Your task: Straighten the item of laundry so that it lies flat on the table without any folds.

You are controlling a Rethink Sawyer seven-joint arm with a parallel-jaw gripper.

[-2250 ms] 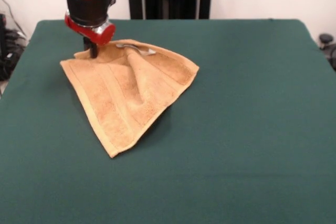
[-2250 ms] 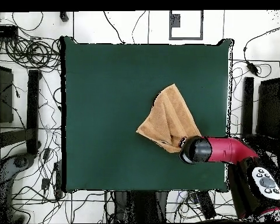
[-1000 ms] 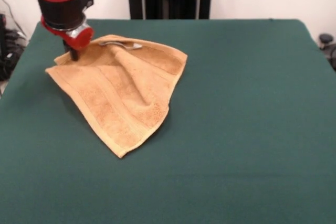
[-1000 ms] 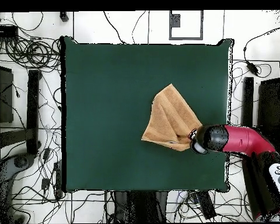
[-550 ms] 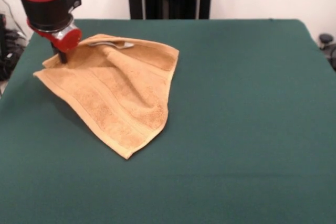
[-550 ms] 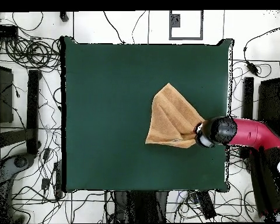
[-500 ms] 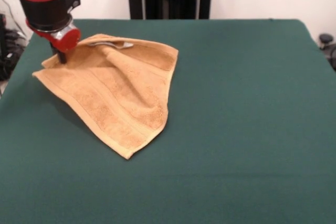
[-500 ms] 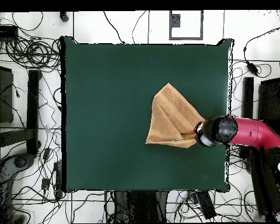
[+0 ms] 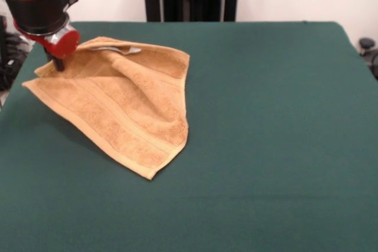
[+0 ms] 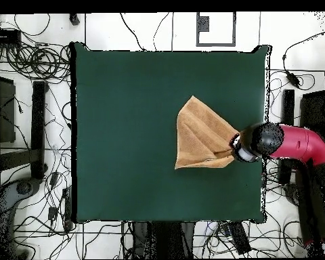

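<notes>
The item of laundry point(image 9: 124, 104), a tan towel with woven bands, lies partly folded on the left part of the green table point(image 9: 266, 116). Its small white tag point(image 9: 131, 50) shows at the far fold. My gripper point(image 9: 58, 63) is shut on the towel's far left corner and holds it slightly raised, so the cloth slopes down from there. One pointed corner reaches toward the table's front. In the overhead view the towel point(image 10: 199, 135) sits right of the middle of the table point(image 10: 124, 101), with my gripper point(image 10: 237, 147) at its right corner.
The gripper hangs close to the table's side edge point(image 10: 265, 135). Cables point(image 10: 30, 61) and dark equipment point(image 10: 36, 128) lie on the floor around the table. A dark object point(image 9: 367, 44) stands beyond the table's right corner.
My gripper has drawn the held corner sideways toward the table's edge, and the towel has slid and spread out with it. The fold at the far side has become flatter.
</notes>
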